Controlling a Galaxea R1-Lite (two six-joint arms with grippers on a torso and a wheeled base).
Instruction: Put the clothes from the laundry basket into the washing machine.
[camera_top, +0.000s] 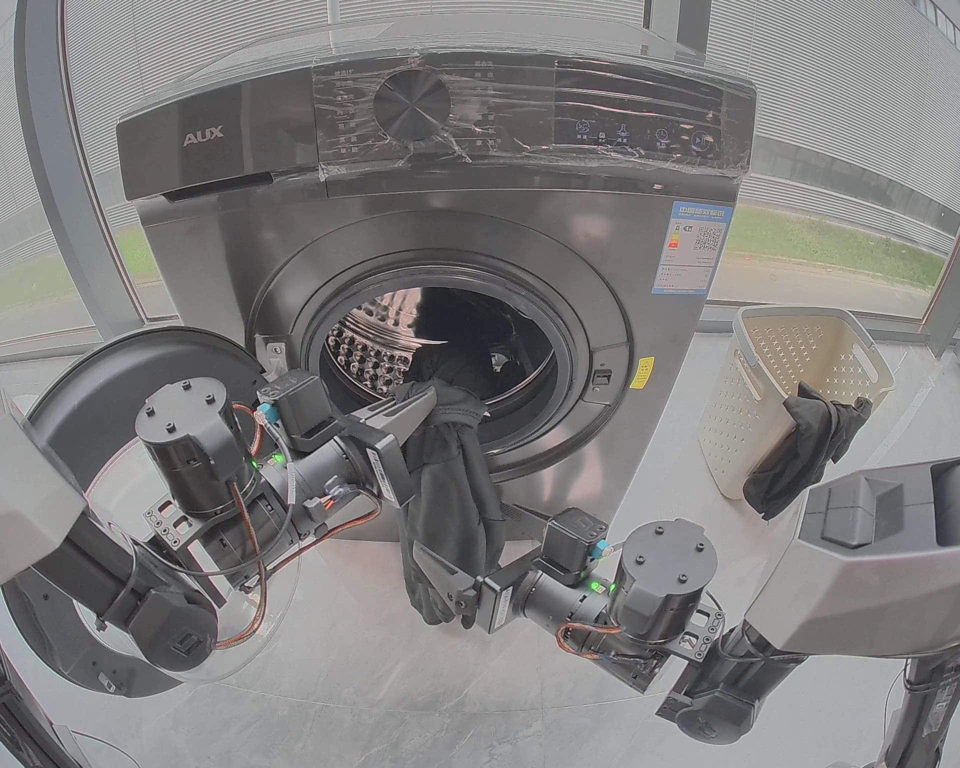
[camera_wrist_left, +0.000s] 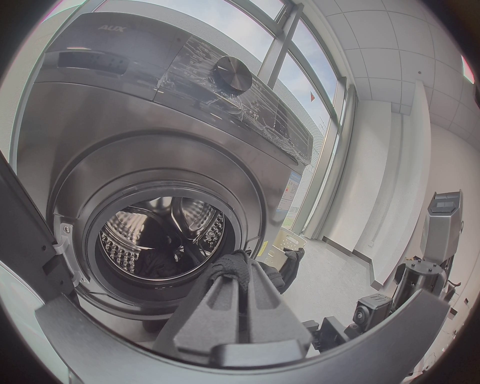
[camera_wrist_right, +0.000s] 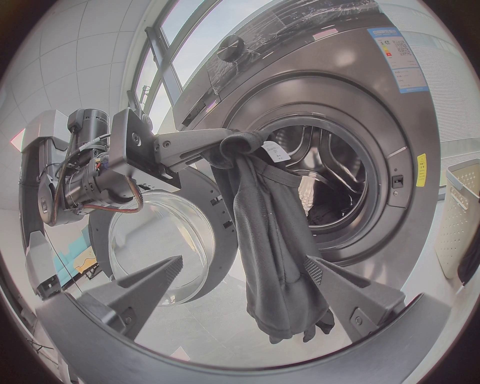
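A grey front-loading washing machine (camera_top: 430, 200) stands with its round door (camera_top: 110, 400) swung open to the left. My left gripper (camera_top: 425, 400) is shut on the top of a black garment (camera_top: 455, 500) just in front of the drum opening (camera_top: 440, 350). The cloth hangs down long toward the floor. My right gripper (camera_top: 450, 590) is open below, its fingers (camera_wrist_right: 345, 290) on either side of the garment's lower end (camera_wrist_right: 280, 280). More dark cloth (camera_wrist_right: 325, 212) lies inside the drum. A white laundry basket (camera_top: 790, 380) stands at the right with a black garment (camera_top: 805, 450) draped over its rim.
Large windows run behind the machine. The open glass door (camera_wrist_right: 160, 245) fills the space left of the drum. Pale floor (camera_top: 400, 680) lies free in front of the machine and between it and the basket.
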